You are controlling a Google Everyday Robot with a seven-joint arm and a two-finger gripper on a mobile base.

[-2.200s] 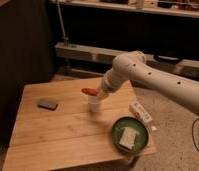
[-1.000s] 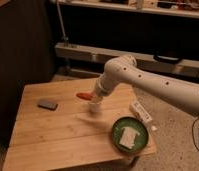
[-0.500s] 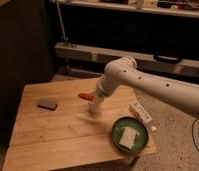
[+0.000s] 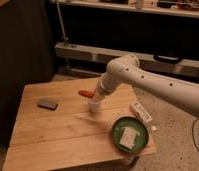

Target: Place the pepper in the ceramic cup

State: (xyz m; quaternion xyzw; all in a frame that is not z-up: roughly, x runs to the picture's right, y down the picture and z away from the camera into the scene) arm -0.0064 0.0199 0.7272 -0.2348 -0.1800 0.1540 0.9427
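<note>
The orange-red pepper [image 4: 84, 93] hangs in the air, sticking out to the left of my gripper [image 4: 94, 95], which is shut on its right end. The white arm reaches in from the right. The small white ceramic cup [image 4: 94, 106] stands upright on the wooden table [image 4: 53, 140], directly under the gripper and a little right of the pepper's tip. The gripper partly hides the cup's rim, and its inside does not show.
A flat dark grey block [image 4: 47, 104] lies at the table's left. A round green bowl [image 4: 117, 131] holding a white piece [image 4: 127, 137] sits at the front right. A white elongated object [image 4: 141, 112] lies near the right edge. Dark shelving stands behind.
The gripper with the pepper has shifted slightly left and lower over the cup since the earliest frame, then stayed nearly still. The cup, block and bowl have not moved.
</note>
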